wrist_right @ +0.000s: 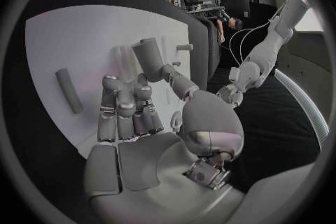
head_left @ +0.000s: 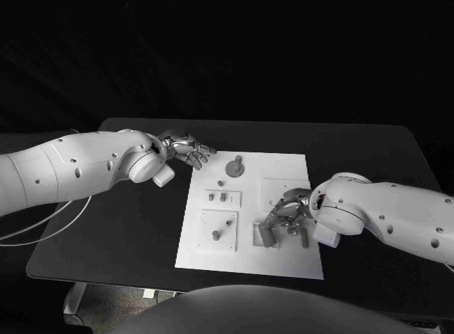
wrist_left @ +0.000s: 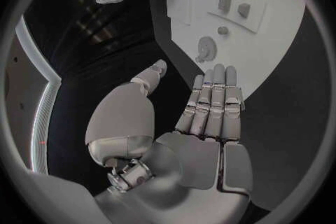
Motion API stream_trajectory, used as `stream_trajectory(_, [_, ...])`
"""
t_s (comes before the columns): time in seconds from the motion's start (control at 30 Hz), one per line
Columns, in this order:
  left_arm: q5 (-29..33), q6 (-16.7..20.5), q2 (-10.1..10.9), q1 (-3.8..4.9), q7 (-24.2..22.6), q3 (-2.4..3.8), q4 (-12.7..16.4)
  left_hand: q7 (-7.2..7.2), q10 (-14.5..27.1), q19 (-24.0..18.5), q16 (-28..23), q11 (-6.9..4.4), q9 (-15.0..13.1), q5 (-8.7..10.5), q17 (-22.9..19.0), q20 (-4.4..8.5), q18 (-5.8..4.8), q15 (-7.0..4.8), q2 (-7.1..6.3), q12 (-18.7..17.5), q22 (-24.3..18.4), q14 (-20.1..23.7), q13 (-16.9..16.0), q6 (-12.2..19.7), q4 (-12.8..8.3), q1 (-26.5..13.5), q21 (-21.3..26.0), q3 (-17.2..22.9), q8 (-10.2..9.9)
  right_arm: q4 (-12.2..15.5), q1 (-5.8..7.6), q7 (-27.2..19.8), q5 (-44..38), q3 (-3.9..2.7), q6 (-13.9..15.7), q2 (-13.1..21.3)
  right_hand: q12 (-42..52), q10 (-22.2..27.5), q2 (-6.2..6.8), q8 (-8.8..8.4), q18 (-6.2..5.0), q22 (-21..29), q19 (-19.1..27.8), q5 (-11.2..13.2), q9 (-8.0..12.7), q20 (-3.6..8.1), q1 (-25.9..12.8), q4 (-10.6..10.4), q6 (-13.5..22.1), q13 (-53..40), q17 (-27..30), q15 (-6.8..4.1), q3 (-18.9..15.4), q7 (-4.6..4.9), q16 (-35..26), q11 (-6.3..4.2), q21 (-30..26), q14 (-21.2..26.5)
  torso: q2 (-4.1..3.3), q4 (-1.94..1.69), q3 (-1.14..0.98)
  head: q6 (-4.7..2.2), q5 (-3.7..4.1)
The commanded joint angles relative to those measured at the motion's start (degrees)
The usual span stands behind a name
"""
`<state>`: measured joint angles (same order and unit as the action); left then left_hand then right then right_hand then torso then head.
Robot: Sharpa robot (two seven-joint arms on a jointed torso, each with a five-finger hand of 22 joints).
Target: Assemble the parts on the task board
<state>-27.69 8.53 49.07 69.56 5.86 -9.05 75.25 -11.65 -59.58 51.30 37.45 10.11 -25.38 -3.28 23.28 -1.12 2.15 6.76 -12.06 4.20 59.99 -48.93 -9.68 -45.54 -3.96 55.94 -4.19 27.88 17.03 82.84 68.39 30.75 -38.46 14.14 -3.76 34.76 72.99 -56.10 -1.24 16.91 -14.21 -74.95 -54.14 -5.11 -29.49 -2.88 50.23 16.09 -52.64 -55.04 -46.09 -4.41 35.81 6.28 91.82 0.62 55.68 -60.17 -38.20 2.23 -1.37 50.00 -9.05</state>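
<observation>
White task board (head_left: 287, 261) lies in the middle of a black table (head_left: 117, 236), with small grey parts (head_left: 223, 197) standing in raised panels on it. The left hand (head_left: 187, 152) hovers just off the board's far left corner, fingers straight and close together, holding nothing. The right hand (head_left: 287, 217) hovers over the board's right side, fingers curled down beside a loose grey bar (wrist_right: 68, 90); whether it grips anything cannot be told.

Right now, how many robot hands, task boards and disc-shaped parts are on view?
Hands: 2, the left hand and the right hand
Task board: 1
Disc-shaped part: 1
Total: 4
</observation>
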Motion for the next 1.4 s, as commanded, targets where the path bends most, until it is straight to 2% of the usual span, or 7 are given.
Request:
stream_trajectory(0.03, [-0.2,-0.9,0.0,0.17,0.0,0.02,0.1,0.05,0.5,-0.6,-0.3,0.06,-0.1,0.09,0.1,0.0,0.97,0.06,-0.63,-0.1,-0.1,0.2,0.1,0.5,0.4,0.1,0.1,0.1,0.1,0.1,-0.15,-0.1,-0.7,0.05,-1.0,-0.1,0.1,0.4,0.78,1.08,-0.79,-0.9,0.3,-0.2,-0.8,-0.23,-1.1,-1.1,-3.4,0.1,0.0,-0.41,0.6,0.6,0.3,0.09,0.3,0.8,0.0,0.0,0.02,0.0,0.01])
stream_trajectory(0.43, [-0.3,-0.9,0.0,0.17,0.2,-0.01,0.1,0.06,0.5,-0.6,-0.3,0.06,-0.1,0.09,0.1,-0.01,0.97,0.06,-0.67,-0.1,-0.1,0.2,0.1,0.5,0.5,0.1,0.1,0.1,0.2,0.2,-0.15,-0.1,-2.1,0.05,-1.0,-0.3,0.2,0.5,4.68,0.85,-0.79,-0.8,0.2,-0.2,-0.8,0.09,-7.1,-6.0,-3.5,0.2,0.2,-0.5,0.5,0.47,0.5,0.03,0.3,0.9,0.01,0.0,0.01,0.0,0.04])
stream_trajectory(0.53, [-0.3,-1.0,0.0,0.17,0.2,-0.01,0.1,0.06,0.5,-0.6,-0.3,0.06,-0.1,0.09,0.1,-0.01,0.97,0.06,-0.68,-0.1,-0.1,0.2,0.1,0.5,0.6,0.1,0.1,0.1,0.2,0.2,-0.15,-0.1,-2.5,0.05,-1.2,-0.4,0.3,0.6,5.55,0.78,-0.79,-0.8,0.3,-0.1,-0.8,0.21,-7.5,-6.5,-3.4,0.2,0.2,-0.53,0.8,0.52,0.5,0.0,0.3,0.9,-0.01,0.01,0.01,0.0,0.01])
stream_trajectory(1.0, [-0.4,-1.1,0.0,0.17,0.3,-0.02,0.1,0.08,0.6,-0.6,-0.3,0.06,-0.1,0.09,0.2,-0.01,0.98,0.06,-0.72,0.0,-0.1,0.2,0.1,0.5,0.7,0.1,0.1,0.1,0.2,0.3,-0.15,-0.2,-4.2,0.05,-0.9,-0.3,0.3,0.8,6.48,0.54,-0.79,-0.9,0.3,-0.1,-0.8,0.35,-7.2,-6.3,-3.0,0.2,0.3,-0.52,1.2,0.65,0.5,0.1,0.3,1.0,0.01,-0.01,0.0,0.0,0.09])
stream_trajectory(1.2, [-0.4,-1.0,-0.1,0.17,0.0,-0.02,-0.1,0.08,0.6,-0.6,-0.3,0.05,-0.1,0.09,0.2,-0.01,0.99,0.06,-0.71,0.0,0.0,0.2,0.1,0.5,0.7,0.2,0.1,0.1,0.2,1.7,-0.16,-1.1,-6.7,0.04,2.3,0.8,0.3,0.8,6.81,0.52,-0.79,-0.9,0.2,-0.1,-0.8,0.41,-6.9,-6.1,-3.0,0.2,0.3,-0.5,1.4,0.67,0.6,0.12,0.4,1.0,0.01,-0.01,-0.04,0.0,0.17])
stream_trajectory(1.3, [-0.4,-0.5,0.0,0.17,-0.6,-0.02,-0.3,0.09,0.5,-0.6,-0.3,0.04,-0.1,0.09,0.2,0.0,1.0,0.05,-0.66,0.0,0.0,0.2,0.1,0.5,0.7,0.2,0.1,0.1,0.2,3.4,-0.07,-2.1,-9.0,0.04,4.3,2.8,0.5,0.6,7.73,0.52,-0.79,-0.9,-0.1,-0.1,-0.9,0.57,-5.8,-5.2,-2.9,0.2,0.4,-0.47,1.7,0.69,0.6,0.16,0.6,0.7,0.03,0.01,-0.06,0.0,0.25])
stream_trajectory(1.4, [-0.4,0.0,0.0,0.17,-1.1,-0.02,-0.5,0.11,0.4,-0.6,-0.3,-0.01,-0.1,0.1,0.3,0.01,1.01,0.04,-0.61,0.1,0.0,0.2,0.1,0.4,0.8,0.3,0.1,0.1,0.3,4.8,0.85,-2.2,-11.0,-0.06,4.7,4.6,0.6,0.4,8.85,0.31,-0.79,-0.8,-0.4,-0.1,-0.9,0.68,-4.8,-4.6,-2.4,0.2,0.5,-0.44,2.0,0.82,0.6,0.24,0.6,0.4,0.04,0.08,-0.04,0.0,0.37])
